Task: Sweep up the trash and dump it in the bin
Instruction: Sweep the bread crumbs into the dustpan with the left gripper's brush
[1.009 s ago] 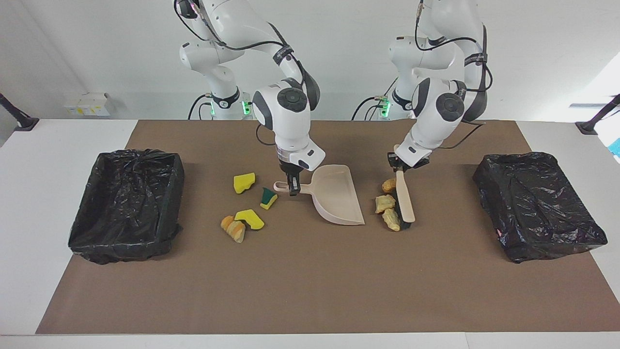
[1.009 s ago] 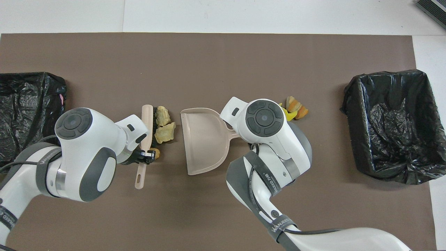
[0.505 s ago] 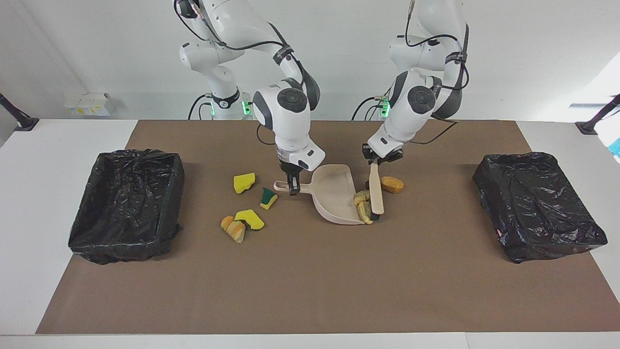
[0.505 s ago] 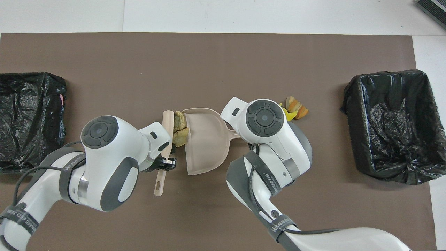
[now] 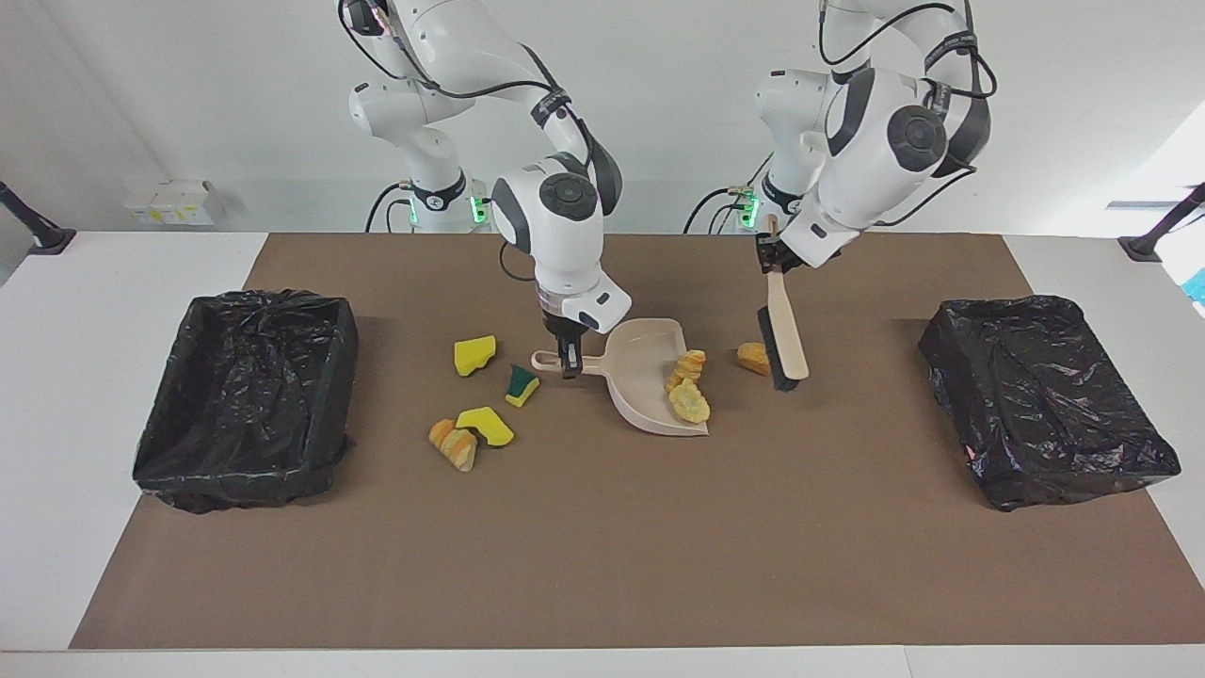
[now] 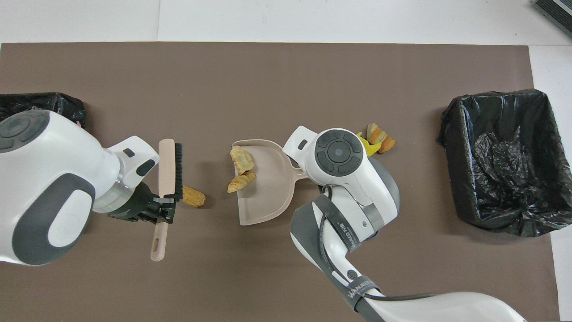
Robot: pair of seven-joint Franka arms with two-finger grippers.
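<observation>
My right gripper [image 5: 568, 363] is shut on the handle of the beige dustpan [image 5: 650, 391], which rests on the brown mat. Two tan lumps of trash [image 5: 689, 399] lie in the pan's mouth [image 6: 241, 159]. A third lump [image 5: 753, 358] lies on the mat [image 6: 193, 197] between the pan and the brush. My left gripper [image 5: 772, 254] is shut on the handle of the beige brush [image 5: 786, 330], held tilted above the mat [image 6: 167, 179] with its black bristles down. Three yellow sponge pieces [image 5: 473, 354] and a tan lump [image 5: 454, 444] lie beside the pan handle, toward the right arm's end.
One black-lined bin [image 5: 245, 395] stands at the right arm's end of the mat [image 6: 500, 170]. Another bin [image 5: 1045, 395] stands at the left arm's end, partly covered by my left arm in the overhead view. White table borders the mat.
My left gripper swept the brush against the dustpan, pushing two lumps in, then lifted and swung it back toward the left arm's end. One lump stayed on the mat. The right gripper held still.
</observation>
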